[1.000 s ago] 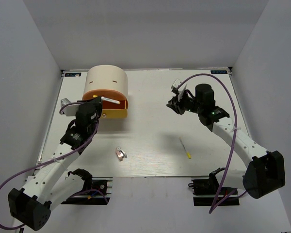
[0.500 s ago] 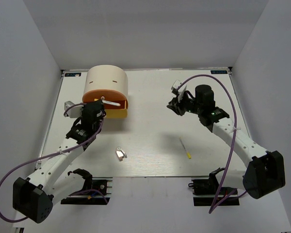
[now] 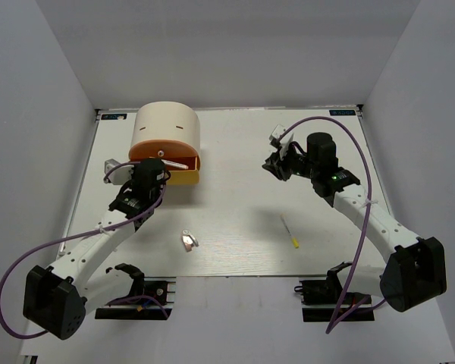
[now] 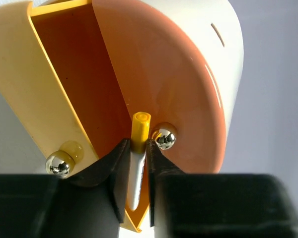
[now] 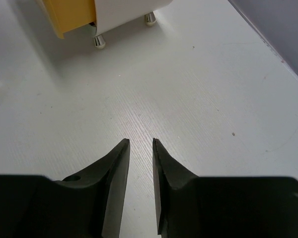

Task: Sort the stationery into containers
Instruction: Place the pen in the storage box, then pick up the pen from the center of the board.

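Note:
The cream cabinet (image 3: pixel 167 125) stands at the far left with its orange drawer (image 3: pixel 163 148) and, below it, the yellow drawer (image 3: pixel 186 179) pulled out. My left gripper (image 3: pixel 155 168) is shut on a white stick with a yellow end (image 4: pixel 137 148), held at the open yellow drawer (image 4: pixel 20 74) beside the orange front's knob (image 4: pixel 165 137). My right gripper (image 3: pixel 274 165) hovers over bare table (image 5: pixel 198 89), jaws a little apart and empty. A thin yellow-tipped stick (image 3: pixel 290 231) and a pinkish clip (image 3: pixel 188 241) lie on the table near the front.
The cabinet's small metal feet (image 5: pixel 98 42) and yellow drawer corner (image 5: pixel 72 15) show in the right wrist view. White walls enclose the table on three sides. The arm bases sit at the near edge.
My left gripper has moved down, carrying the stick to the open yellow drawer. The right arm has not moved.

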`<state>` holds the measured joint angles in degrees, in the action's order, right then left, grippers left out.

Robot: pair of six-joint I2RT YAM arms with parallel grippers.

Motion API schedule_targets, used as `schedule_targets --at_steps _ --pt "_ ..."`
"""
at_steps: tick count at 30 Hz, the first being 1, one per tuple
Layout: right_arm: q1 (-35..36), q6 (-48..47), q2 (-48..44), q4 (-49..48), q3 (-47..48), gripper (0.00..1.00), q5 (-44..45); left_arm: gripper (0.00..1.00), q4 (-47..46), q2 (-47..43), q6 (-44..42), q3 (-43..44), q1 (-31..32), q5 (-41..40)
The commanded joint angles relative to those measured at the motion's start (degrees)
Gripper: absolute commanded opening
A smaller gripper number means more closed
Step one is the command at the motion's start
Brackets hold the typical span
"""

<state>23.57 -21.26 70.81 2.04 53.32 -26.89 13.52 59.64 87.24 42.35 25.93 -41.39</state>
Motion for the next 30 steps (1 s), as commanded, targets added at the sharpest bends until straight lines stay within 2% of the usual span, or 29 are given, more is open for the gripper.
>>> schedule_targets --at_steps 1,2,4,5,7,9,12,16,17,20,22,25,26,28,30 --pt "-0.46 -0.72 -1.64 0.59 -0.76 0.32 -0.17 0.34 1.16 -0.49 1.18 1.25 -0.27 -1.07" --pt "-0.54 -1.15 -1.64 1.03 -0.76 0.40 -0.35 0.40 1.16 -0.49 1.18 1.25 -0.27 -1.07" --pt "-0.46 -1.50 -1.37 2.42 -0.59 0.48 -1.05 0.48 1.16 -0.49 1.18 1.25 -0.27 -0.54" --pt "-0.46 -1.59 -1.37 3.13 -0.50 0.50 -1.23 0.55 1.77 -1.01 1.18 1.25 -0.27 0.07" --pt "-0.72 -2.38 -1.28 5.24 -0.67 0.58 -2.02 0.60 1.77 -1.63 1.18 1.77 -0.27 0.08" --pt "-0.63 -2.74 -1.46 6.82 -0.76 0.61 -2.28 0.62 1.77 -2.94 1.18 1.77 -0.27 0.60" --pt "-0.63 -3.18 -1.55 9.99 -0.85 0.61 -2.46 0.63 3.00 -4.35 1.18 2.38 -0.27 1.22" --pt "-0.81 -3.70 -0.85 16.75 -1.11 0.43 -2.20 0.66 3.88 -7.16 -2.06 4.66 -0.27 4.55" --pt "-0.90 -4.05 -0.50 20.77 -1.55 0.31 -2.11 0.66 3.88 -7.69 -6.60 5.37 -0.27 5.52" --pt "-0.64 -3.97 1.69 27.46 -2.08 0.20 -0.01 0.71 5.37 -9.09 -16.97 9.84 -0.27 10.17" --pt "-0.81 -3.97 4.33 31.52 -2.08 0.20 1.49 0.77 7.14 -9.63 -21.48 10.47 -0.27 14.91" --pt "-0.72 -3.44 7.49 36.27 -1.64 0.32 3.25 0.82 13.10 -10.95 -27.55 11.09 -0.27 19.76" --pt "-0.72 -2.57 8.03 38.02 -1.29 0.40 4.04 0.85 14.77 -11.73 -29.13 10.05 -0.27 21.33" --pt "-0.55 -1.51 10.49 38.47 -1.11 0.46 5.35 0.86 17.76 -14.09 -29.67 8.55 -0.27 22.48" --pt "-0.28 0.07 12.41 39.87 -0.85 0.48 7.82 0.88 18.38 -16.21 -30.90 5.65 -0.27 23.27"
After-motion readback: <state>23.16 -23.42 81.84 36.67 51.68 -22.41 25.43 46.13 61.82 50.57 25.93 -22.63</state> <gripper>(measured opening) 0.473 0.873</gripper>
